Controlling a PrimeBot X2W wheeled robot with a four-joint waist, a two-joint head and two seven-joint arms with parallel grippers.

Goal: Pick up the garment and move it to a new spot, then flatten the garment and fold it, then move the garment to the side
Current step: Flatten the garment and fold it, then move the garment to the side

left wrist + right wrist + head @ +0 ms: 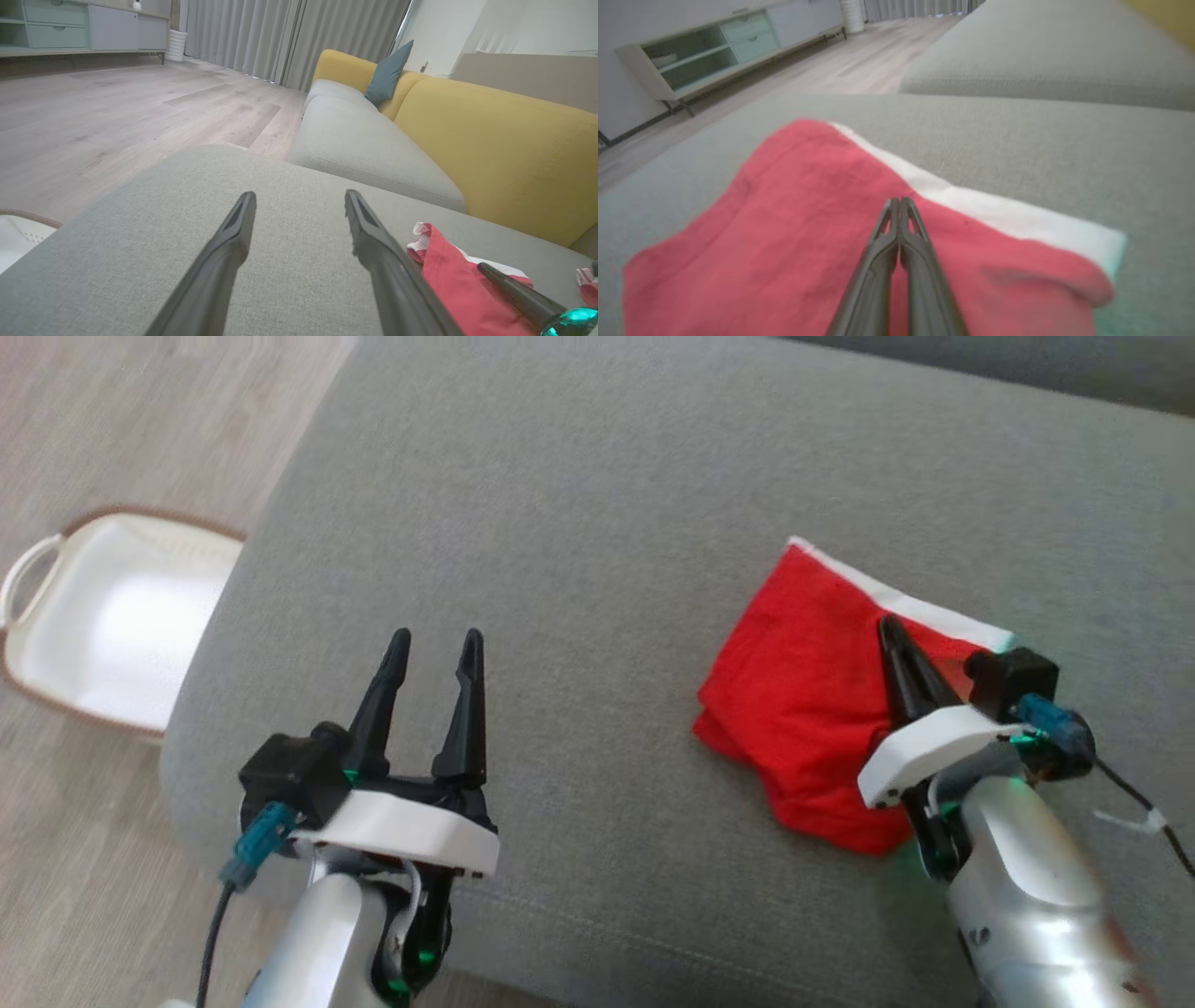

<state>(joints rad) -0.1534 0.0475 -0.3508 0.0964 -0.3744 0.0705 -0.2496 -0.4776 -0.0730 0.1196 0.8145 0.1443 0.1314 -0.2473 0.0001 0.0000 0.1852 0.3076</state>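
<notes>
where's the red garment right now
The garment lies on the cushion's right side in the head view, beneath the shut right gripper, well apart from the left gripper.

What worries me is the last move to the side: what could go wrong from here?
1. The shut right gripper lies over the folded red fabric garment with a white band; a sideways push may bunch or unfold the layers.
2. The open left gripper hangs apart over the grey fabric cushion, so nothing steadies the garment's other side.
</notes>
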